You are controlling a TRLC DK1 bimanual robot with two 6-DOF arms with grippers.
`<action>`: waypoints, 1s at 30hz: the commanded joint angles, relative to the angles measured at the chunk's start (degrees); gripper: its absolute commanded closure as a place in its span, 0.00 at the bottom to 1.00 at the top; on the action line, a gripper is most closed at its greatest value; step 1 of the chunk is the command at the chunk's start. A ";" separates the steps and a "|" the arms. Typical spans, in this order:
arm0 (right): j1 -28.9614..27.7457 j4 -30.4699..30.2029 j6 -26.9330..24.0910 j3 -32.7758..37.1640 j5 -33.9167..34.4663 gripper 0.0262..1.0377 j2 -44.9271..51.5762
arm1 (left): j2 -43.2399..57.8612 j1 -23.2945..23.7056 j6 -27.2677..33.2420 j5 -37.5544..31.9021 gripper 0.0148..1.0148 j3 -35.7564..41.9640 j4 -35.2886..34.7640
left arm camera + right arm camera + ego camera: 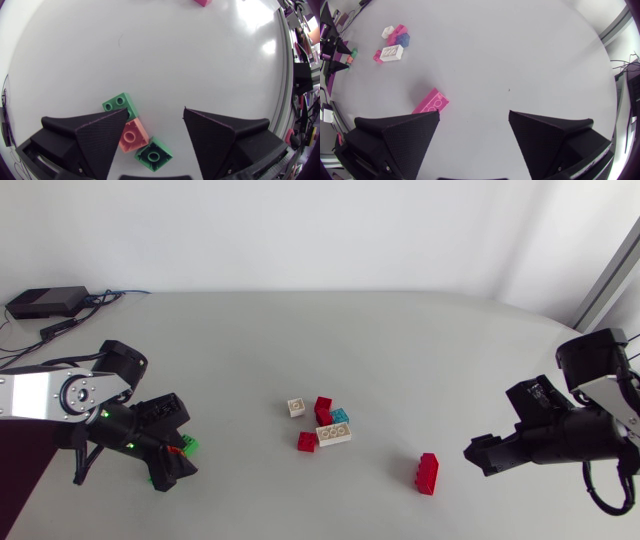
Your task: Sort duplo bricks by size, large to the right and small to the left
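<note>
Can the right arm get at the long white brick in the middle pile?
Probably yes: the right gripper is open and the long white brick lies on the pile's near side; the long red brick sits just off the path.

Wide gap between brick cluster [322, 423] and red brick [428, 473]; small bricks [131, 136] beneath left gripper [156, 111].

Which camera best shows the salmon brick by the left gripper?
Left wrist view: the salmon brick lies close up beside the left gripper, hollow underside visible. Head view shows only a sliver of it; right wrist view, a distant speck.
</note>
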 commanded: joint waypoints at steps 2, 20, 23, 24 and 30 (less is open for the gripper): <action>1.50 -0.95 1.89 -0.35 0.01 0.04 -0.84 | -1.26 -4.74 -2.76 0.15 0.02 0.04 -0.98; 0.62 -2.70 1.28 0.44 0.45 0.04 -1.98 | 24.32 -32.16 -17.26 0.24 0.03 28.95 -0.46; 0.71 -2.70 1.19 1.23 0.62 0.04 -1.54 | 27.66 -33.39 -18.23 0.24 0.03 31.85 -0.54; 0.71 -2.70 1.28 1.49 0.62 0.04 -1.36 | 28.54 -33.48 -18.31 0.24 0.03 32.38 -0.54; 1.24 -2.70 1.54 1.76 0.62 0.04 -0.75 | 29.33 -33.12 -18.31 0.24 0.06 33.61 -0.63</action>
